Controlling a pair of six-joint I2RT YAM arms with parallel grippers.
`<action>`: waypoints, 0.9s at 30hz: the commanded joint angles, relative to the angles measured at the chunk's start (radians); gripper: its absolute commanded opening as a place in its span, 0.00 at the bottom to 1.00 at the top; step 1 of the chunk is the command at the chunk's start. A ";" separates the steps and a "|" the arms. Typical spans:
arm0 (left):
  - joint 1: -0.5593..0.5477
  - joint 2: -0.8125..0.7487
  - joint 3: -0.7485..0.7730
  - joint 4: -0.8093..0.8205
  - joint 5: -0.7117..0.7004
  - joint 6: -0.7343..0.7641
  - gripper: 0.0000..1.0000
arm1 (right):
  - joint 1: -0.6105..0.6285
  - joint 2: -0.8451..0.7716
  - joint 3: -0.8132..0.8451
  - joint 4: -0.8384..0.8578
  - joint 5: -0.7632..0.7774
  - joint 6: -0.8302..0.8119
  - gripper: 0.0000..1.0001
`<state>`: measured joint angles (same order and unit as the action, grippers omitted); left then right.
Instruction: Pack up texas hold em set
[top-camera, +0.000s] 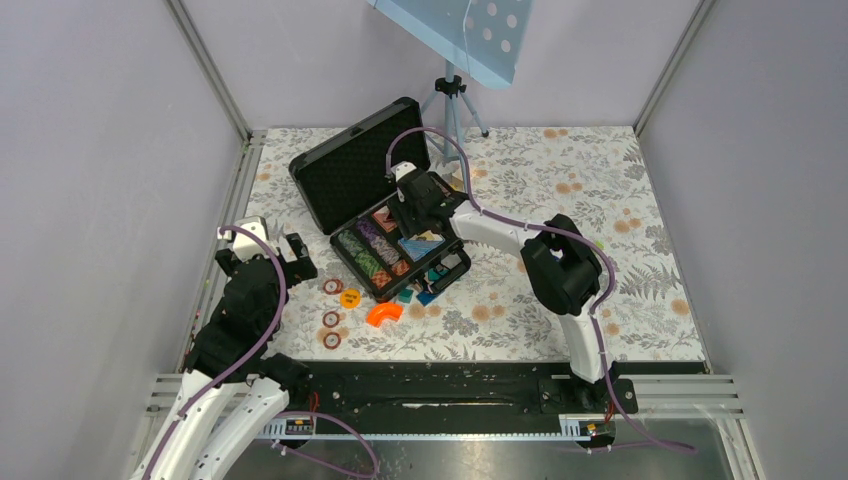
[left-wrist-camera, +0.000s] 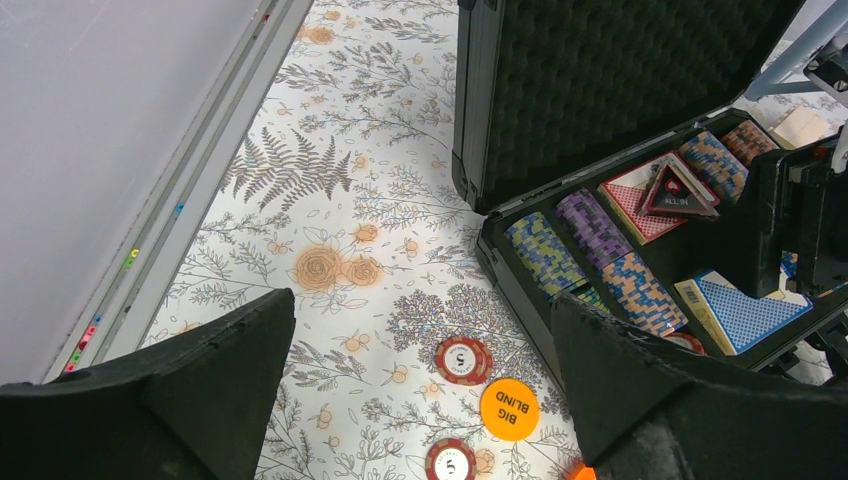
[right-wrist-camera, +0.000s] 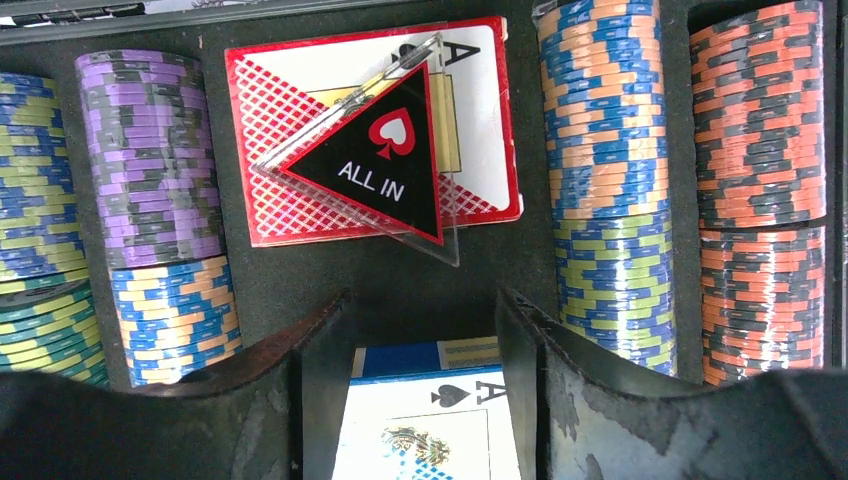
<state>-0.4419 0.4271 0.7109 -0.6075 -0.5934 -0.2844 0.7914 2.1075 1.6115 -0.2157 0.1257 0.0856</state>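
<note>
The black case (top-camera: 355, 175) sits open in the middle of the table (top-camera: 600, 260), with its lid leaning back. Inside are rows of chips (right-wrist-camera: 150, 150), a red deck (right-wrist-camera: 280, 120) with a see-through ALL IN triangle (right-wrist-camera: 385, 165) on top, and a blue deck (right-wrist-camera: 425, 420). The right claw (right-wrist-camera: 420, 305) is down in the case with both fingers over the top of the blue deck. The fingers are very close to it, but they are not squeezing it. The left claw (left-wrist-camera: 420, 300) is wide apart and holds nothing. It hangs over the table left of the case, near the loose chips (left-wrist-camera: 462, 360), which are not packed yet. If the right claw pinches the blue deck crooked, the cards could slip or sit tilted, and then the lid may not shut. The claw is also near the triangle and the chip rows, so a bump could knock them loose.
</note>
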 joint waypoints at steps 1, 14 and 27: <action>0.004 -0.001 -0.001 0.050 0.017 0.011 0.99 | 0.017 -0.034 -0.032 -0.077 0.038 -0.017 0.61; 0.004 0.005 -0.002 0.049 0.024 0.013 0.99 | 0.034 -0.086 -0.004 -0.002 0.002 0.007 0.62; 0.004 0.005 -0.002 0.051 0.029 0.013 0.99 | 0.054 -0.107 -0.129 0.067 -0.069 -0.001 0.50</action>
<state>-0.4419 0.4274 0.7109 -0.6067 -0.5789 -0.2844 0.8253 2.0407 1.5177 -0.1322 0.0959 0.0765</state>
